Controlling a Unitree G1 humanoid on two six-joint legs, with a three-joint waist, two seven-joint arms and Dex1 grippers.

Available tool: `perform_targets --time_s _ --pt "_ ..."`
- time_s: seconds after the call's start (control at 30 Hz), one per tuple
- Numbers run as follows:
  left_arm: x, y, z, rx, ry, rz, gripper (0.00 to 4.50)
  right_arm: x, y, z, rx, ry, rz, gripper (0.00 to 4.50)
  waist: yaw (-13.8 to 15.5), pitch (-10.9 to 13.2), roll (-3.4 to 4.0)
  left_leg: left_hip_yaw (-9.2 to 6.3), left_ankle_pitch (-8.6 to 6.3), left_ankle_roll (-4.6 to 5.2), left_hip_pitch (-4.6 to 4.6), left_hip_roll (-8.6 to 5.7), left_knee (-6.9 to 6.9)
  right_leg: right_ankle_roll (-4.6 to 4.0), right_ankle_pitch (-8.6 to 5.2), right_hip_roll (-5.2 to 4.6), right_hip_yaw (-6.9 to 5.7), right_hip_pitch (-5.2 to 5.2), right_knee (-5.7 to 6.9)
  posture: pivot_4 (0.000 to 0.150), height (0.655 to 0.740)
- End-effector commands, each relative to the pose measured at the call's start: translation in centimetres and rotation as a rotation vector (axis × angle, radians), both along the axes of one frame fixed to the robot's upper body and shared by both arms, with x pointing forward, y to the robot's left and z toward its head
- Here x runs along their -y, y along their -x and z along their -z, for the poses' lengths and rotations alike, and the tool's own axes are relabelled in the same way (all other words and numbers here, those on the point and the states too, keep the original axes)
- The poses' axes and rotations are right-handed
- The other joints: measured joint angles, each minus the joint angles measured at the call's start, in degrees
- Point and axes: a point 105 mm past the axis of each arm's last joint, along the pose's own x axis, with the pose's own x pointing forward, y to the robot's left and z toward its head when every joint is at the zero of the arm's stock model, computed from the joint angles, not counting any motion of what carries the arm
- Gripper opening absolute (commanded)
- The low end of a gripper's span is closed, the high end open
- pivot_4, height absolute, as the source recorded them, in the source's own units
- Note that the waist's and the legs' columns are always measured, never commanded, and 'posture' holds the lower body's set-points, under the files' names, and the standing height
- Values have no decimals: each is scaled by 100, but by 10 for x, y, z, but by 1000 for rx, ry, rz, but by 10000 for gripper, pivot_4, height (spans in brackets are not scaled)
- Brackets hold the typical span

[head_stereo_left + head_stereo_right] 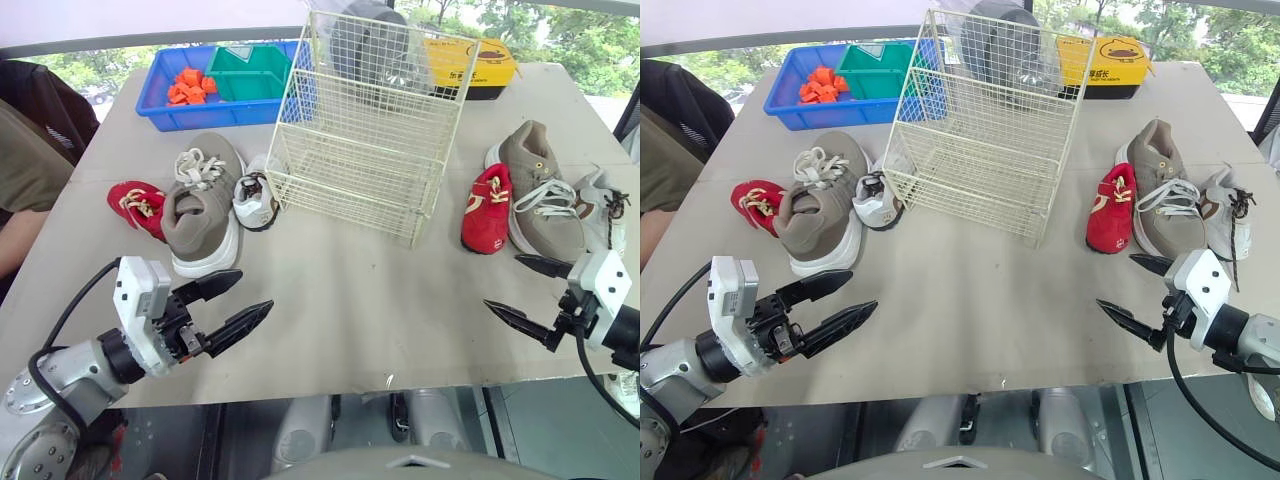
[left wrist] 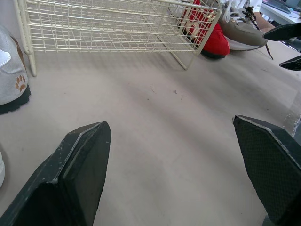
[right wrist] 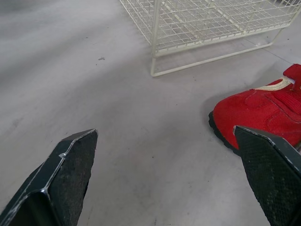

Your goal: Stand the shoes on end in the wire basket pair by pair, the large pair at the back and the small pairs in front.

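Near edge: left gripper [image 1: 255, 290], black fingers spread apart, empty, over the bare grey tabletop [image 1: 350, 310]; right gripper [image 1: 503, 281], likewise spread and empty. Middle left, lying side by side and touching: small red suede shoe [image 1: 138, 205], large taupe mesh sneaker [image 1: 200, 205], small white-and-grey shoe [image 1: 255, 198], the last just beside the basket's near left corner. Middle right: second small red shoe [image 1: 487, 210] touching the second large taupe sneaker [image 1: 540, 195], with a small grey laced shoe [image 1: 605, 205] against it at the table's right side. Centre, farther: cream wire basket [image 1: 365, 120], upright, empty; no pair placed yet. Far: blue plastic tray [image 1: 160, 105]; yellow box [image 1: 480, 60]. Hazards, as judged: each pair is split between sides, so mismatching is likely; loose laces may snag the wire; the light basket may slide or tip when a shoe is pushed in.
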Motion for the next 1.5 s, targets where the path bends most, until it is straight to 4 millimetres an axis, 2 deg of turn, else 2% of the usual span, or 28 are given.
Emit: perform_targets --time_s 0.03,0.13,0.37,0.57,0.7,0.73,0.8,0.9,1.0,1.07,1.27,1.5 --pt "6 2 -13 63 17 23 44689 -22 -3 -19 69 -6 -75 45000 0 0 0 0 0 0 0 0 0 0 0 2 0 0 0 1500 7400" --pt "14 5 -22 99 39 65 44689 -54 -11 -45 120 4 -153 45000 -83 4 4 16 0 0 6 10 3 1 2 5 20 -3 2 1500 7400" --pt "26 11 -35 171 59 128 44689 -94 -39 -79 95 74 -240 45000 3 6 -6 7 0 -1 -2 14 2 -23 13 19 6 -8 -2 1500 7400" --pt "29 17 -41 200 79 132 44689 -134 -69 -89 29 98 -259 45000 -27 11 -9 10 0 0 -9 13 0 -25 14 8 10 -13 -7 1500 7400" --pt "30 25 -44 222 79 111 44689 -163 -87 -76 -8 201 -266 45000 -47 10 -9 13 0 -1 -10 13 -3 -26 16 8 15 -19 -5 1500 7400" --pt "31 27 -44 224 73 110 45000 -165 -91 -71 -14 247 -260 41067 -59 11 -8 12 0 -1 -9 13 -3 -26 16 8 14 -18 -5 1500 7400" --pt "33 30 -43 224 69 109 45000 -164 -96 -62 -9 320 -255 37760 -24 11 -8 9 0 -1 -11 12 -4 -27 15 6 10 -19 -5 1500 7400" --pt "34 33 -41 218 74 84 45000 -161 -111 -56 31 418 -227 24521 -21 12 -6 7 0 -1 -14 4 -3 -27 15 3 8 -18 -6 1500 7400" --pt "34 35 -39 215 76 66 45000 -154 -117 -52 63 495 -239 8983 -24 11 -8 9 0 -1 -8 1 0 -26 16 3 10 -16 -5 1500 7400" --pt "36 35 -39 214 77 60 45000 -149 -120 -53 95 532 -261 1002 -17 10 -9 8 0 -1 -6 0 2 -26 16 13 7 -13 -4 1500 7400" --pt "35 34 -36 210 72 40 45000 -125 -123 -57 126 623 -364 389 -7 11 -8 5 0 0 -8 -3 2 -25 16 18 -5 -12 -6 1500 7400" --pt "32 36 -33 202 60 17 45000 -112 -111 -56 136 645 -562 389 -16 13 -7 5 0 0 -8 -1 0 -25 15 18 -18 -12 -7 1500 7400"
